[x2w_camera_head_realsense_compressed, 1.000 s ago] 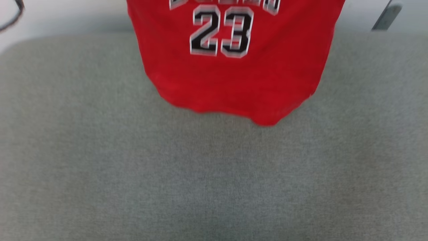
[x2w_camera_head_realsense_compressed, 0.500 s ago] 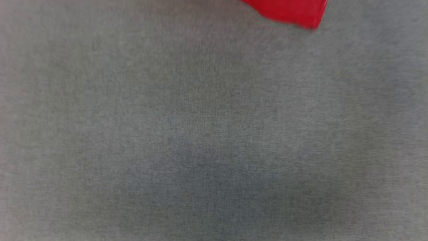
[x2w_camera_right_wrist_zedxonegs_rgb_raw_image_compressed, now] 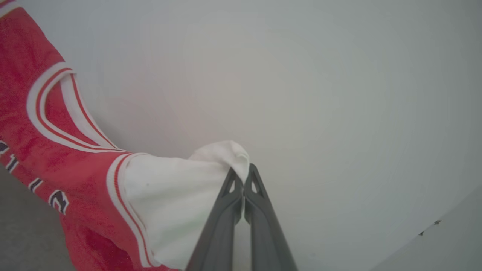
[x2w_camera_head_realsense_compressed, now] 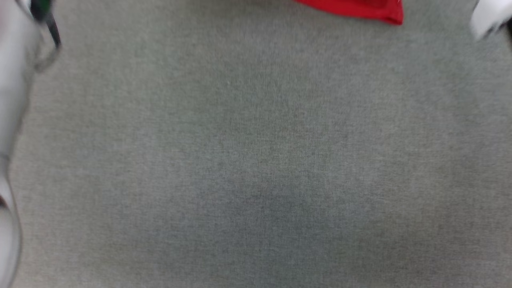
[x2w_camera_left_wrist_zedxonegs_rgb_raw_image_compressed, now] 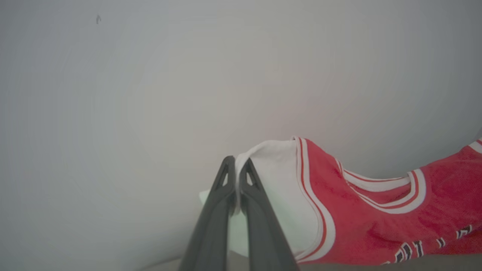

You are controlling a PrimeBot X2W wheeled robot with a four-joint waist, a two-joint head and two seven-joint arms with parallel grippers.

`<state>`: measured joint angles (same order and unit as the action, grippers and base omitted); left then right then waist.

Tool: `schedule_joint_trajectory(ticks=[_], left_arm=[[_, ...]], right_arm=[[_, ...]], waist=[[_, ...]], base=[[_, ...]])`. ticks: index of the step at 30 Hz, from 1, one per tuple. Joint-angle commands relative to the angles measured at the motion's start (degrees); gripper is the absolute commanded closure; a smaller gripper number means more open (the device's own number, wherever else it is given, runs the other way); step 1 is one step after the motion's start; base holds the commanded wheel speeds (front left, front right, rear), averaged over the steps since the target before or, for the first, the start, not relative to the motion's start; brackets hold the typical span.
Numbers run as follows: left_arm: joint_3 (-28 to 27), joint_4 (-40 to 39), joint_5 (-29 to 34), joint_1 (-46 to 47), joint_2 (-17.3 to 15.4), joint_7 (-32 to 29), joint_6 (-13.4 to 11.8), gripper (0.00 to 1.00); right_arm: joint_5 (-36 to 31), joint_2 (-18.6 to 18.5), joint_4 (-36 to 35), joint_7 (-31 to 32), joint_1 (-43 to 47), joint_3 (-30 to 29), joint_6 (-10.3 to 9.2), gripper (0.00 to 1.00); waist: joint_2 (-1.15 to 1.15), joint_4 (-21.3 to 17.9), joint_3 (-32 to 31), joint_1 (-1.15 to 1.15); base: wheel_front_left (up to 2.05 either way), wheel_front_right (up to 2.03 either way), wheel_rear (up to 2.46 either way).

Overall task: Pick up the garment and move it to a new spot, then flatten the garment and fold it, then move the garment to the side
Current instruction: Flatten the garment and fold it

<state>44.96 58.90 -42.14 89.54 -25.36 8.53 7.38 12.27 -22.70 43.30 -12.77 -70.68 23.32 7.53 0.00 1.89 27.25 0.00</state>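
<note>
The garment [x2w_camera_head_realsense_compressed: 360, 10] is a red jersey T-shirt; in the head view just its lower hem hangs in at the top edge above the grey surface. In the left wrist view my left gripper [x2w_camera_left_wrist_zedxonegs_rgb_raw_image_compressed: 237, 165] is shut on the edge of one white sleeve, and the garment [x2w_camera_left_wrist_zedxonegs_rgb_raw_image_compressed: 357, 218] stretches away to the right with its striped collar trim. In the right wrist view my right gripper [x2w_camera_right_wrist_zedxonegs_rgb_raw_image_compressed: 243, 177] is shut on the other white sleeve, and the garment [x2w_camera_right_wrist_zedxonegs_rgb_raw_image_compressed: 56, 150] hangs to the left with black lettering partly showing. The shirt is held up spread between both grippers.
A broad grey fabric surface [x2w_camera_head_realsense_compressed: 256, 160] lies below the shirt. A pale forearm [x2w_camera_head_realsense_compressed: 12, 100] runs along the left edge of the head view, and a white arm part [x2w_camera_head_realsense_compressed: 488, 16] shows at the top right. A plain pale wall [x2w_camera_left_wrist_zedxonegs_rgb_raw_image_compressed: 150, 75] stands behind.
The head view has shifted down: the shirt's "23" and the surface's far edge have left the picture, leaving the hem at the top. Arm parts now show at both side edges.
</note>
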Motion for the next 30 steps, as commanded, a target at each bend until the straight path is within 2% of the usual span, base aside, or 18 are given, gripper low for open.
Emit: schedule_joint_trajectory(ticks=[1, 3, 6, 11, 14, 20, 24, 27, 30], left_arm=[[0.53, -0.75, -0.55, -1.96, -0.06, -0.53, 0.06, 1.0], [1.77, -4.01, -3.64, -6.81, -1.23, -3.86, 0.09, 1.0], [4.28, -9.94, -6.67, -13.84, -5.23, -8.6, 0.09, 1.0], [5.94, -21.37, -12.19, -26.68, -12.06, -14.25, 0.11, 1.0], [6.11, -29.45, -15.15, -34.85, -16.57, -16.29, -1.66, 1.0], [6.62, -47.64, -21.23, -51.55, -27.48, -18.97, -8.56, 1.0], [7.21, -56.85, -25.37, -61.82, -33.41, -18.22, -13.8, 1.0], [8.01, -60.41, -27.8, -67.9, -36.52, -17.73, -17.24, 1.0], [8.86, -61.81, -29.02, -71.6, -38.04, -17.35, -19.92, 1.0]], right_arm=[[1.16, -0.26, -0.54, 0.26, 1.44, 0.62, -0.08, 1.0], [5.4, -1.63, -2.54, 2.42, 5.13, 2.43, -0.09, 1.0], [12.16, -3.49, -7.26, 5.82, 11.39, 4.53, -0.08, 1.0], [19.48, -9.48, -16.7, 10.51, 21.62, 6.9, -0.09, 1.0], [22.86, -13.05, -22.95, 12.84, 28.44, 7.69, -0.09, 1.0], [25.3, -19.91, -32.94, 15.94, 41.59, 7.76, -0.09, 1.0], [26.22, -23.78, -37.39, 17.66, 49.88, 6.88, -0.09, 1.0], [26.09, -25.57, -39.11, 18.59, 55.66, 5.25, -0.08, 1.0], [26.45, -26.61, -40.34, 20.48, 60.67, 4.69, -0.09, 1.0]], waist=[[0.0, 0.09, -3.51, 0.0], [0.0, 0.07, -5.31, 0.0], [0.0, -0.05, -7.92, 0.0], [0.0, -0.13, -11.55, 0.0], [0.0, -0.35, -13.2, 0.0], [0.0, -1.24, -14.6, 0.0], [0.0, -1.68, -14.65, 0.0], [0.0, -1.73, -14.46, 0.0], [0.0, -1.7, -14.11, 0.0]], base=[[0.0, 0.0, 0.0], [0.0, 0.0, 0.0], [0.0, 0.0, 0.0], [0.0, 0.0, 0.0], [0.0, 0.0, 0.0], [0.0, 0.0, 0.0], [0.0, 0.0, 0.0], [0.0, 0.0, 0.0], [0.0, 0.0, 0.0]])
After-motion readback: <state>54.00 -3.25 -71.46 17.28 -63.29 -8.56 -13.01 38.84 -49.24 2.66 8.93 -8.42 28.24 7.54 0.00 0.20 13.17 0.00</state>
